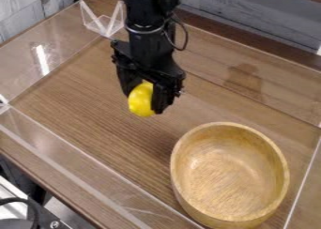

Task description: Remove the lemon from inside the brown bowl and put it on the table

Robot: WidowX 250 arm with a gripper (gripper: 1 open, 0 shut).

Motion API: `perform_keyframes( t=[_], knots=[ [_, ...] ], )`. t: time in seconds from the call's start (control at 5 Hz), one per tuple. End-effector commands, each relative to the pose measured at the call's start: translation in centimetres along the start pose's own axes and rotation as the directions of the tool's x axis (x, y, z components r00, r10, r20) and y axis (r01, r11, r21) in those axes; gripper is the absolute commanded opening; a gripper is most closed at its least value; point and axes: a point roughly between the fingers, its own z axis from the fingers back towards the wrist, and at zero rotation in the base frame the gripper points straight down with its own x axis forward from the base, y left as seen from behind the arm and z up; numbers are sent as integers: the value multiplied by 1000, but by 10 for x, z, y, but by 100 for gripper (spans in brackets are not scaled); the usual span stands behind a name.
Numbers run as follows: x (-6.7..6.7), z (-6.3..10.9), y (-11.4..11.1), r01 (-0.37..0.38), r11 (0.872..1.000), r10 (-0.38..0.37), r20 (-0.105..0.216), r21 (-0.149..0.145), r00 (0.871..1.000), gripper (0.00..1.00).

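1 arm works this table (88, 111), a dark wood-grain top fenced by clear acrylic walls (51, 54). Going left to right, the bare board at about 9 o'clock comes first, then the gripper (145, 92) just up and left of centre, pointing straight down. Its 2 black fingers (164, 86) are clamped on the lemon (142, 99), which shows bright yellow between them and hangs close above the wood; whether it touches the surface I cannot tell. At about 4 o'clock sits the brown bowl (231, 173), empty, well apart from the fruit.

The lemon is out of the bowl, so the step in hand is, I judge, the set-down. To do it well, lower until the fruit rests on the board before letting go; a smooth oval dropped from any height would likely roll. Spread the jaws slowly and evenly so neither finger nudges it sideways, then lift straight up. The acrylic wall at 10 o'clock and the bowl rim are both clear of this spot.
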Motion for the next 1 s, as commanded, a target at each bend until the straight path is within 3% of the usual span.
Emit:
perform_keyframes(
  t=[0.0, 0.8],
  knots=[
    [3, 4, 4, -20, 1000, 20, 24, 7, 1000, 0],
    [2, -9, 5, -25, 1000, 24, 20, 1, 1000, 0]
  ],
)
